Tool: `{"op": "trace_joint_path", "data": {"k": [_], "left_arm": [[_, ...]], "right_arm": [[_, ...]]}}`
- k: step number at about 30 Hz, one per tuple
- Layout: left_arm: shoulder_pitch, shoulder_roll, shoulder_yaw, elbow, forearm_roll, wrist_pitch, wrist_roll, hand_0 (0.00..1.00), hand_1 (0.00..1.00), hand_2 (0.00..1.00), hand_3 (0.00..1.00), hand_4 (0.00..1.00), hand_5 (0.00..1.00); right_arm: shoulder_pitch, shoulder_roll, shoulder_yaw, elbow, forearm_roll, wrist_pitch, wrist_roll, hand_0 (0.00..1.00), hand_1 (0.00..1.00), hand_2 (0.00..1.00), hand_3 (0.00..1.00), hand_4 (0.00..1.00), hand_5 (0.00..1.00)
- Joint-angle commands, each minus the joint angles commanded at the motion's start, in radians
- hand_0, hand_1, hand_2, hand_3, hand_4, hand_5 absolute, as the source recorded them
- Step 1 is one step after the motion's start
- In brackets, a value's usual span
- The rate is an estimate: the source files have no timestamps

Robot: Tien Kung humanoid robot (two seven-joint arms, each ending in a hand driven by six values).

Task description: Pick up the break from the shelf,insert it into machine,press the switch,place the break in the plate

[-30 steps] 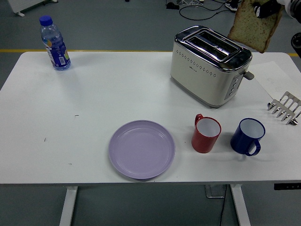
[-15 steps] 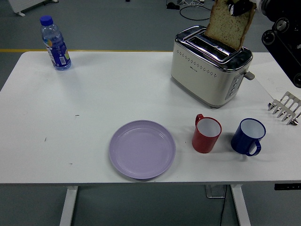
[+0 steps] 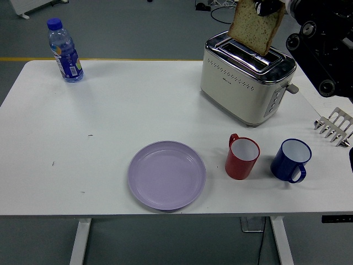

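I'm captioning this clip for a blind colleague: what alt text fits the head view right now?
The robot's right hand holds a slice of bread just above the slots of a cream toaster at the white table's far right. Nearer the camera sit an empty purple plate, a red mug and a blue mug; a water bottle stands far left.

Bright, even overhead light, soft shadows, sharp focus, mild glare on the toaster (image 3: pixel 246 77).

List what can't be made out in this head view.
- Right hand: cut off by the top edge; its grip on the bread slice is mostly out of frame.
- Toaster slots: interior too dark.
- Toast rack: partly cut by the right edge.
- Left arm: outside the frame.
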Motion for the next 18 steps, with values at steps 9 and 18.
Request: {"op": "trace_joint_path", "data": {"k": [9, 18], "left_arm": [[0.0, 0.001, -0.016, 0.0, 0.025, 0.005, 0.006, 0.626, 0.447, 0.446, 0.51, 0.266, 0.809], [-0.003, 0.004, -0.01, 0.0, 0.03, 0.007, 0.005, 0.626, 0.447, 0.448, 0.51, 0.267, 0.809]], "right_arm": [[0.004, 0.013, -0.013, -0.053, -0.007, -0.028, 0.017, 0.26, 0.261, 0.353, 0.455, 0.369, 0.002], [0.008, 0.018, -0.008, -0.079, 0.0, -0.033, 0.021, 0.288, 0.276, 0.371, 0.477, 0.375, 0.002]]}}
